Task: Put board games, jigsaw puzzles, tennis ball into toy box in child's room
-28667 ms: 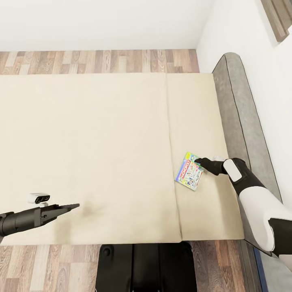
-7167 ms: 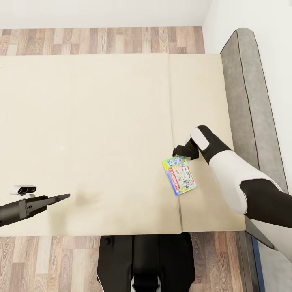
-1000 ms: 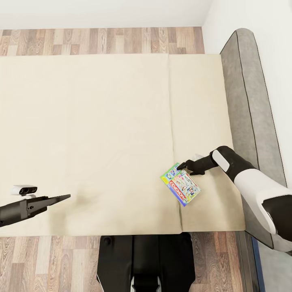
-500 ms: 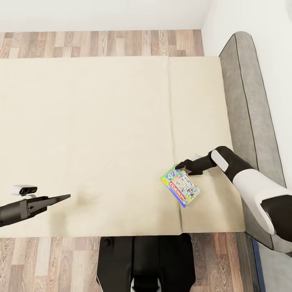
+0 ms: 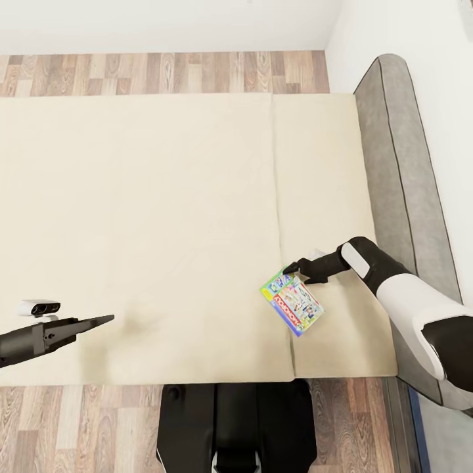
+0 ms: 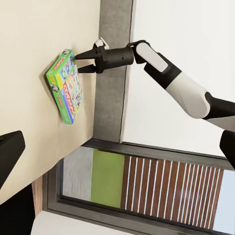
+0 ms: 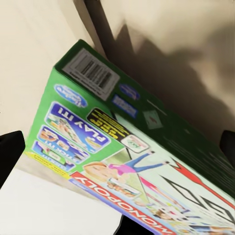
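Observation:
A Monopoly-style board game with a green rim lies flat on the beige bed, near the mattress seam and the near edge. My right gripper is open at the box's far end. In the left wrist view its two fingers straddle that end of the board game. The right wrist view has the board game between two dark fingertips, which are apart from its sides. My left gripper hovers open over the bed's near left part, holding nothing.
The grey headboard runs along the bed's right side against a white wall. Wood-plank floor lies beyond the far edge. My dark base stands against the near edge. A dark-framed window appears in the left wrist view.
The head view has shifted a little, so the bed sits slightly lower in the picture. The right gripper and the board game stay where they were, and the left arm is still.

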Robot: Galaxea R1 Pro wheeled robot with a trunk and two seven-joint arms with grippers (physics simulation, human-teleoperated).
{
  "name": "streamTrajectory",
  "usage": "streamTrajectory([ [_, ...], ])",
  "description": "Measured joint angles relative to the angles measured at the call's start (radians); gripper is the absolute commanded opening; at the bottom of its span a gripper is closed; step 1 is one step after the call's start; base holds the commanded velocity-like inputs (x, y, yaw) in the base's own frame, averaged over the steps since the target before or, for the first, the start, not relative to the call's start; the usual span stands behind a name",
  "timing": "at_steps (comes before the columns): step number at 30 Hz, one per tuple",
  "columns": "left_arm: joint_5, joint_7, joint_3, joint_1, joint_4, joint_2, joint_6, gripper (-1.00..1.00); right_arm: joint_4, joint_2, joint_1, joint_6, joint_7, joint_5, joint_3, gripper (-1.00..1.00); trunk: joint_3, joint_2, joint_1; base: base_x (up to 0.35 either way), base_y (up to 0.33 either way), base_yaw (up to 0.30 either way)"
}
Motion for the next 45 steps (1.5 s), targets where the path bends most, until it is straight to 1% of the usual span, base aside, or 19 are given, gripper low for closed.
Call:
streamTrajectory([
  [22, 0.000, 0.000, -0.001, 0.000, 0.000, -0.001, 0.000, 1.00, 0.000, 0.002, 0.000, 0.000, 0.000, 0.000, 0.000, 1.00, 0.021, 0.000, 0.000, 0.000, 0.000, -0.013],
  [30, 0.000, 0.000, -0.001, 0.000, 0.000, -0.001, -0.001, 1.00, 0.000, 0.002, 0.000, 0.000, 0.000, 0.000, 0.000, 1.00, 0.024, 0.000, 0.000, 0.000, 0.000, 0.000],
  [45, 0.000, 0.000, -0.003, 0.000, 0.000, -0.001, -0.001, 1.00, 0.000, 0.002, 0.032, 0.000, 0.000, 0.001, 0.000, 1.00, 0.027, 0.000, 0.000, 0.000, 0.000, 0.000],
])
